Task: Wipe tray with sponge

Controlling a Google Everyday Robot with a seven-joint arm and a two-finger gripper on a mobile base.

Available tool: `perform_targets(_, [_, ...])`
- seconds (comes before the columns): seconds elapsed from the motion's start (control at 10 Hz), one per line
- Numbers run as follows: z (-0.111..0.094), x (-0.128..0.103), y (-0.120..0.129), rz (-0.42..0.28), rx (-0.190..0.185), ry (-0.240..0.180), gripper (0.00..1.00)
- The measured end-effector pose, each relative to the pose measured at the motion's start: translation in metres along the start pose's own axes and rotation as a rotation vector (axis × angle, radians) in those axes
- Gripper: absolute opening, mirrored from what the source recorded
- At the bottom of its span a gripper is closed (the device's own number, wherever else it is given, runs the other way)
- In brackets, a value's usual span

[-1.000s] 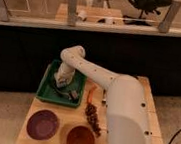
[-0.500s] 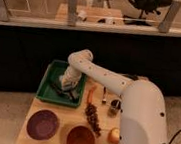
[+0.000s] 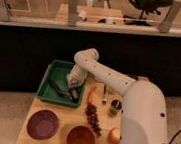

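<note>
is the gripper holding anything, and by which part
Cannot be told: the gripper is down inside the green tray, and nothing held shows clearly.

I see my gripper (image 3: 73,91) down in the glossy green plastic tray (image 3: 57,73), the arm (image 3: 110,80) smooth matt white, the counter (image 3: 65,113) pale matt wood.

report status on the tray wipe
Claw down inside green tray, right side. Sponge not made out. Purple bowl, orange-brown bowl in front, outside the tray.
</note>
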Motion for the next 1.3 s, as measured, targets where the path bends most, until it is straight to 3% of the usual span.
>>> perform_targets(0.3, [0.005, 0.026, -0.004, 0.006, -0.017, 0.003, 0.0])
perform_targets(0.6, [0.009, 0.037, -0.034, -0.028, -0.007, 0.009, 0.0])
perform_targets(1.1, [0.006, 0.0, -0.059, -0.121, 0.054, -0.019, 0.0])
perform_targets(1.3, [0.0, -0.012, -0.054, -0.135, 0.055, -0.025, 0.0])
